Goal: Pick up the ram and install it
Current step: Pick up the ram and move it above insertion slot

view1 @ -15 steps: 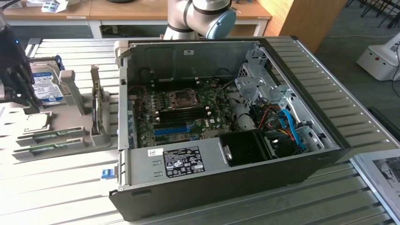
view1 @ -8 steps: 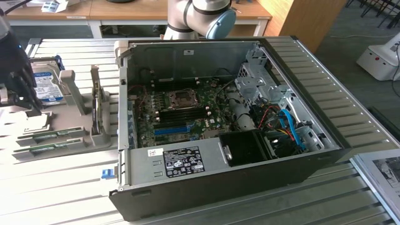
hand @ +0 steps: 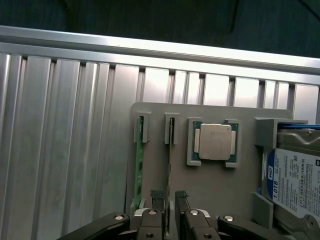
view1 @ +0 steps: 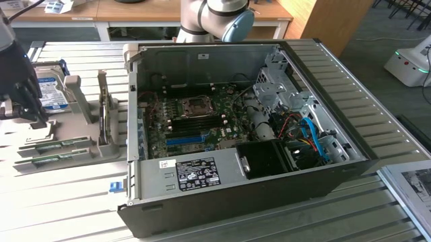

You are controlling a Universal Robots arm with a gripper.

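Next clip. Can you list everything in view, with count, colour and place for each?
computer case: 1, black, lying open on the slatted table
motherboard: 1, green, inside the case
power supply: 1, silver, inside the case
parts holder: 1, grey, at the exterior view's left
ram: 2 sticks, green, on edge in the holder's slots
processor: 1, silver, in the holder between ram and hard drive
hard drive: 1, silver with a blue-white label, at the holder's end
arm: 1, grey and blue, behind the case
gripper: 1, black, open, over the ram stick nearer the processor
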